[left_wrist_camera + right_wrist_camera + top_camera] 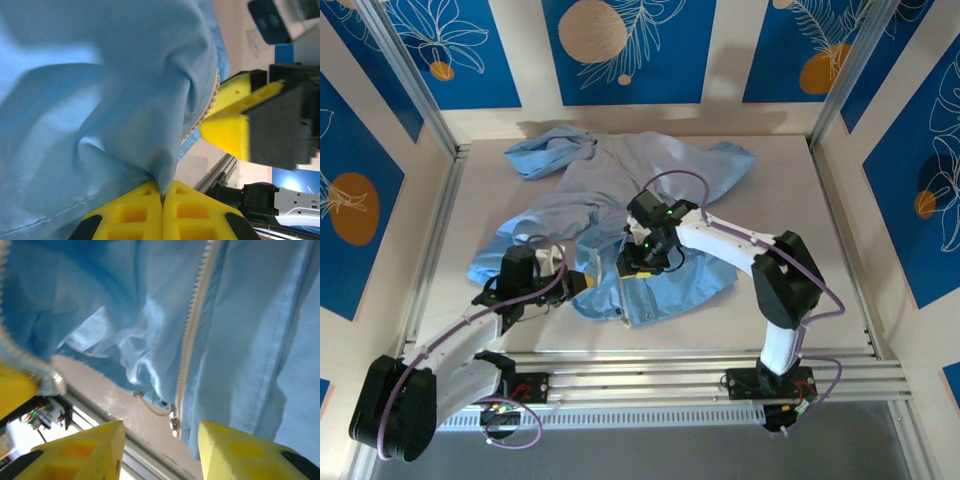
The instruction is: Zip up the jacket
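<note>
The light-blue jacket (610, 180) lies crumpled on the table, its hem toward the arms. My left gripper (578, 283) is at the hem's left corner. In the left wrist view it (162, 197) is shut, with a fold of the jacket (100, 100) pinched between its yellow pads. My right gripper (640, 265) hovers over the lower front. In the right wrist view it (160, 442) is open, and the zipper slider (174, 422) with its pull cord (150, 404) hangs free just above the gap. The zipper teeth (196, 315) run up from the slider.
The jacket lies on a pale table (800, 200) with aluminium rails (670, 360) along the near edge and blue patterned walls around it. The right gripper's yellow finger (232, 130) is close beside the fabric that the left gripper holds.
</note>
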Robot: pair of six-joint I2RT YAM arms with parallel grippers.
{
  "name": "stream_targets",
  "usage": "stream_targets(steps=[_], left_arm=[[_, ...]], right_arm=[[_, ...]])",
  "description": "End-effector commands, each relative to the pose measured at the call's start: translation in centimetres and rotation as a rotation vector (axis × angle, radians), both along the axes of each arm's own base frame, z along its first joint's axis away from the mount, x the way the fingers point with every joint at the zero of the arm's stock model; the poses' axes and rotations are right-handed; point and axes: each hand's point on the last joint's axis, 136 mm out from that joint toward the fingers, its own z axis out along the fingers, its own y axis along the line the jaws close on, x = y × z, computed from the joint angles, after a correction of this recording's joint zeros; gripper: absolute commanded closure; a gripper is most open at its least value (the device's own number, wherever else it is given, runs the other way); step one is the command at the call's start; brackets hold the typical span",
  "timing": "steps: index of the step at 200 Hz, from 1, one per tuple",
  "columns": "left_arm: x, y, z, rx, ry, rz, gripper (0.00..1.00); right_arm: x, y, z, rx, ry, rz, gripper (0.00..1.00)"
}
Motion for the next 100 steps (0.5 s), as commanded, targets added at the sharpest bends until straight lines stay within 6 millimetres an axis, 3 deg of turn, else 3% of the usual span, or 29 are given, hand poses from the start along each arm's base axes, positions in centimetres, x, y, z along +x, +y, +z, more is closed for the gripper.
stream_targets(steps=[1, 69, 83, 100], left_arm=[[0.0, 0.1, 0.2, -0.019, -0.015, 0.006, 1.0], [0.0, 0.3, 0.5, -0.004, -0.018, -0.004, 1.0], [0.2, 0.3, 0.5, -0.003, -0.018, -0.003, 1.0], [0.4, 0.2, 0.6, -0.003, -0.02, -0.006, 1.0]], right_arm=[[-0.5, -1.5, -1.9, -0.138, 0.062, -0.004, 0.51], [-2.1, -0.2, -7.1, -0.213, 0.182, 0.015, 0.56], [-2.5, -0.3, -7.6, -0.23, 0.187, 0.019, 0.62], [-2.3, -0.5, -7.3, -0.236, 0.158, 0.013, 0.79]])
